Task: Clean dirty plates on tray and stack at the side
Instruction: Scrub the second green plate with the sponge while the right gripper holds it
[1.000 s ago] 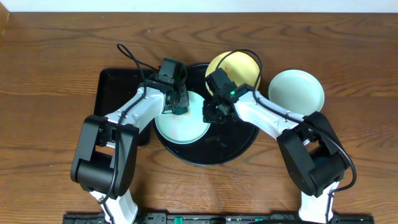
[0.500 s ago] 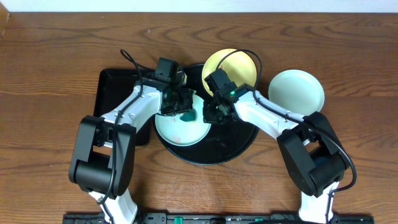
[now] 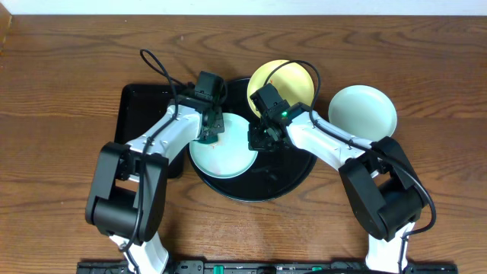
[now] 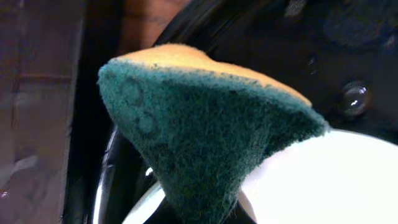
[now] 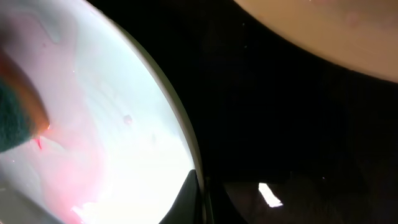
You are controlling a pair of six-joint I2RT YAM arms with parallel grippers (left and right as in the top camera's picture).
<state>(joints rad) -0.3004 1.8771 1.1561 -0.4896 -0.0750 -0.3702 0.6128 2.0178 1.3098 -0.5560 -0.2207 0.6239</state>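
Note:
A pale mint-blue plate (image 3: 224, 156) lies on the left part of the round black tray (image 3: 285, 179). My left gripper (image 3: 209, 134) is shut on a green and yellow sponge (image 4: 205, 143) and presses it on the plate's back left edge. My right gripper (image 3: 259, 140) is shut on the plate's right rim; a finger shows on each side of the rim in the right wrist view (image 5: 194, 194). A pink-red smear (image 5: 68, 180) covers part of that plate (image 5: 137, 149). A pale yellow plate (image 3: 293, 80) rests at the tray's back edge. A second mint plate (image 3: 364, 112) lies on the table to the right of the tray.
A smaller rectangular black tray (image 3: 139, 114) lies left of the round tray, under my left arm. The wooden table (image 3: 68, 68) surrounds everything. Cables loop above both wrists.
My left gripper swept the sponge rightward over the mint plate, then back to the plate's back left edge. My right gripper has stayed on the rim.

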